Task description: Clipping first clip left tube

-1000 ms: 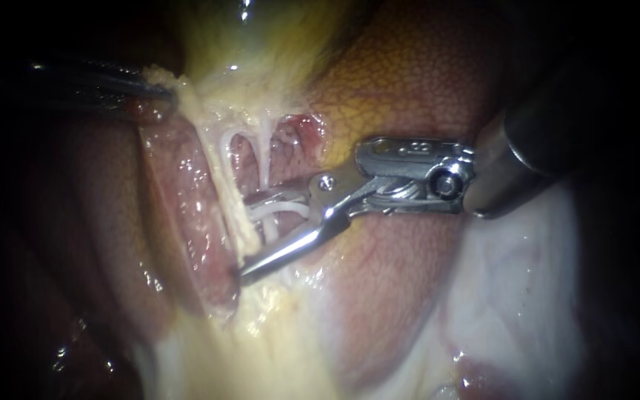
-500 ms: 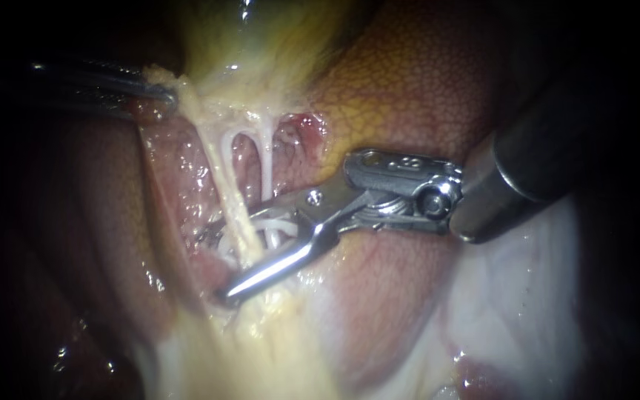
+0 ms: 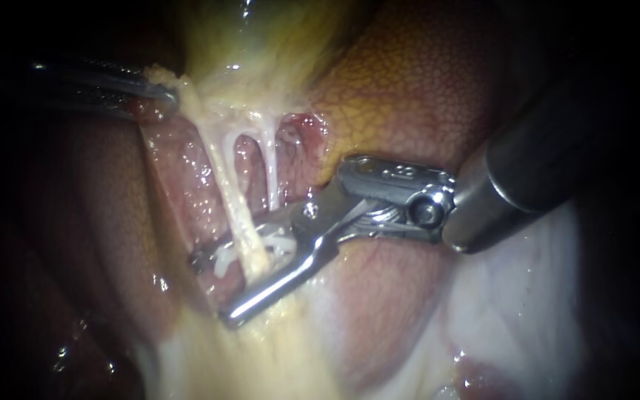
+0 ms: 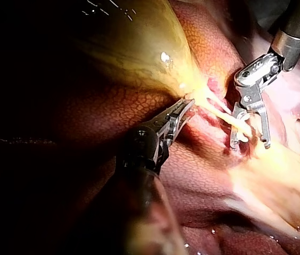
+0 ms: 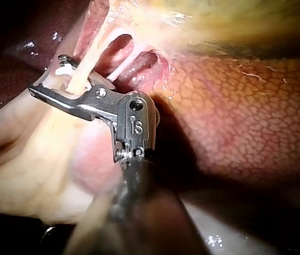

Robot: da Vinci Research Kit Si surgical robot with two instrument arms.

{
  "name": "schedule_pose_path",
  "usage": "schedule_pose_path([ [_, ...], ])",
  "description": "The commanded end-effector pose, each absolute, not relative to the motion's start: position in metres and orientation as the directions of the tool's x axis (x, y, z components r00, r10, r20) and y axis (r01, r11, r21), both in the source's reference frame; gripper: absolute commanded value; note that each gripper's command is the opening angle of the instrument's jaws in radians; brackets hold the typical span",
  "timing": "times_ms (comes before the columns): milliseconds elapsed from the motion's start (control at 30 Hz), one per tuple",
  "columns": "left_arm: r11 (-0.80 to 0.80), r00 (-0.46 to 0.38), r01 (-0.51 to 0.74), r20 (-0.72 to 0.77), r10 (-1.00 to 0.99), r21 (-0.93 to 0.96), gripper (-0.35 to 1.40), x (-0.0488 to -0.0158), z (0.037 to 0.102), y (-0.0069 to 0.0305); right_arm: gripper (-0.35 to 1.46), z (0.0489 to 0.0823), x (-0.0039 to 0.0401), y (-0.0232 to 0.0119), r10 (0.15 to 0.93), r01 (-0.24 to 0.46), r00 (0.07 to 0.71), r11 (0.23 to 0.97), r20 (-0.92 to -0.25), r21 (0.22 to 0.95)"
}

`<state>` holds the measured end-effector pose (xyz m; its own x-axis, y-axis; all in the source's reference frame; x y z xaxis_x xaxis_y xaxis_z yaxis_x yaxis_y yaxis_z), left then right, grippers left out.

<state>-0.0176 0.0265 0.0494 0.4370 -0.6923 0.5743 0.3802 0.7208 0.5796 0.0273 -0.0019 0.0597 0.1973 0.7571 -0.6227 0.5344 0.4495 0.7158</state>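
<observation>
Two pale tubes run down from the yellowish gallbladder (image 3: pixel 261 37): the left tube (image 3: pixel 227 181) and the right tube (image 3: pixel 271 174). My right instrument (image 3: pixel 212 287) comes in from the upper right. Its jaws stand wide apart and carry a white clip (image 3: pixel 221 261). The left tube passes between the jaws and the clip's legs, which the right wrist view (image 5: pixel 49 77) also shows. My left instrument (image 3: pixel 158 96) is at the upper left, its jaws shut on the yellowish tissue where the tubes begin (image 4: pixel 184 106).
Mottled brown liver (image 3: pixel 409 89) lies behind and to the right of the tubes. Pink raw tissue (image 3: pixel 187 192) sits under them. Pale whitish tissue (image 3: pixel 512 296) fills the lower right. My right instrument's dark shaft (image 3: pixel 527 170) crosses the upper right.
My right instrument has moved left and slightly down. Its jaws and clip, which were beside the left tube, now straddle it. The left instrument has held still.
</observation>
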Motion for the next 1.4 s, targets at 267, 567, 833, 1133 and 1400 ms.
schedule_pose_path([
  [267, 0.721, 0.437, 0.379, 0.574, -0.692, 0.58, -0.35, -0.0175, 0.0493, 0.0265, 0.37, 0.0593, 0.0279, -0.0021, 0.76, 0.584, 0.191, 0.421, -0.621, 0.695],
  [567, 0.721, 0.438, 0.377, 0.574, -0.692, 0.582, -0.35, -0.0174, 0.0493, 0.0266, 0.09, 0.0593, 0.0278, -0.0021, 0.767, 0.583, 0.203, 0.405, -0.609, 0.704],
  [833, 0.721, 0.438, 0.376, 0.574, -0.692, 0.582, -0.35, -0.0173, 0.0493, 0.0266, -0.27, 0.0595, 0.0276, -0.0019, 0.779, 0.58, 0.22, 0.38, -0.588, 0.721],
  [1133, 0.721, 0.438, 0.376, 0.574, -0.692, 0.582, -0.35, -0.0173, 0.0493, 0.0266, -0.35, 0.0596, 0.0274, -0.0017, 0.806, 0.562, 0.263, 0.318, -0.53, 0.764],
  [1400, 0.721, 0.438, 0.376, 0.574, -0.692, 0.582, -0.35, -0.0173, 0.0493, 0.0265, -0.35, 0.0596, 0.0274, -0.002, 0.811, 0.558, 0.275, 0.304, -0.517, 0.772],
])
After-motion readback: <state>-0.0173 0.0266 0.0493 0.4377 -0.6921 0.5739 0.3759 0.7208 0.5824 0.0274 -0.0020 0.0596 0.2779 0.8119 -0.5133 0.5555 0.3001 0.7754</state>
